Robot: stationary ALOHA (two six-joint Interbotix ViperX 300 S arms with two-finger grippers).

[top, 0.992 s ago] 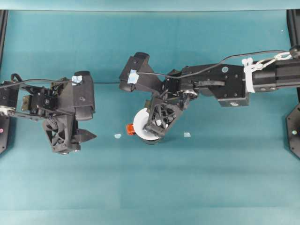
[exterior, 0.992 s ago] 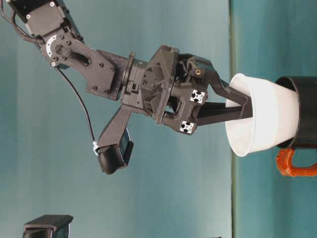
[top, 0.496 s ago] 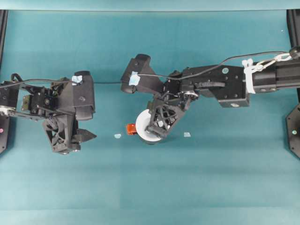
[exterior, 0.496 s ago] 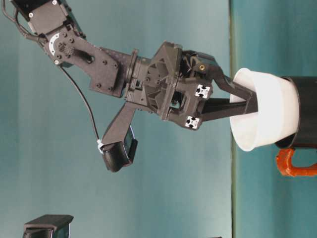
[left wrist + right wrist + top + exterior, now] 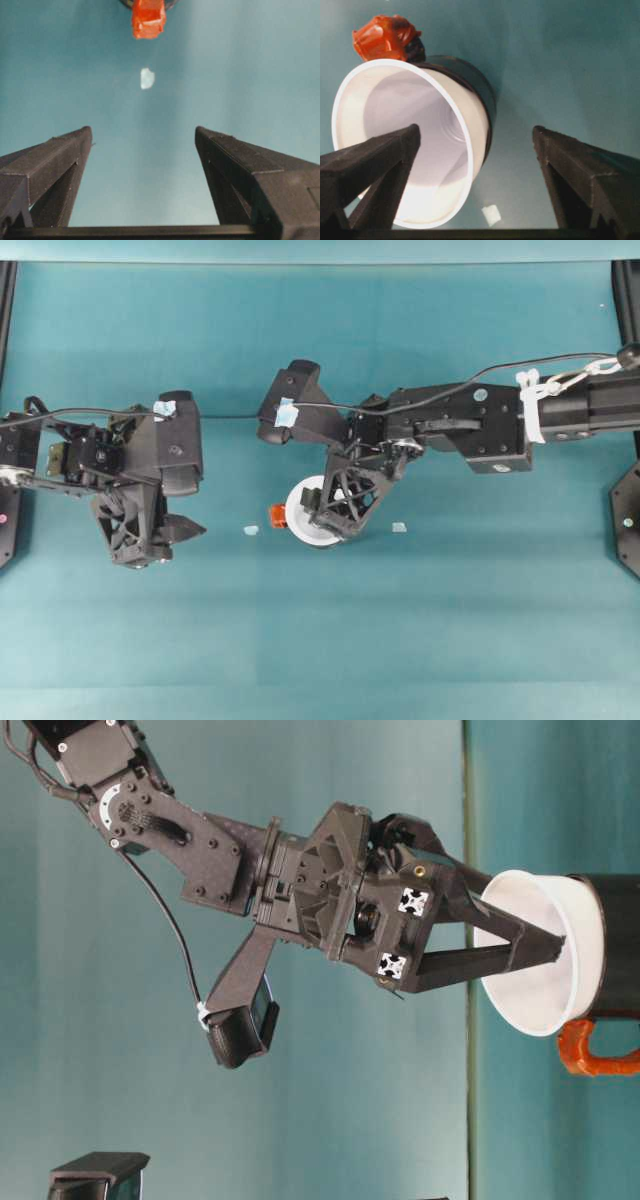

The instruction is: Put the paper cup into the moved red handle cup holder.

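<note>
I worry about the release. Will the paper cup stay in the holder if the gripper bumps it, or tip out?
The paper cup looks thin and light, so a bump would probably shift it. It sits tilted in the black holder, its wide rim above, so it may rock. The right gripper has one finger inside, which could drag it out.

Light is even and fairly bright, falling from above, with soft shadows under the arms in the overhead view. The right wrist view shows glare low inside the paper cup [image 5: 430,200]. Both wrist views are soft, their near edges blurred.
</note>
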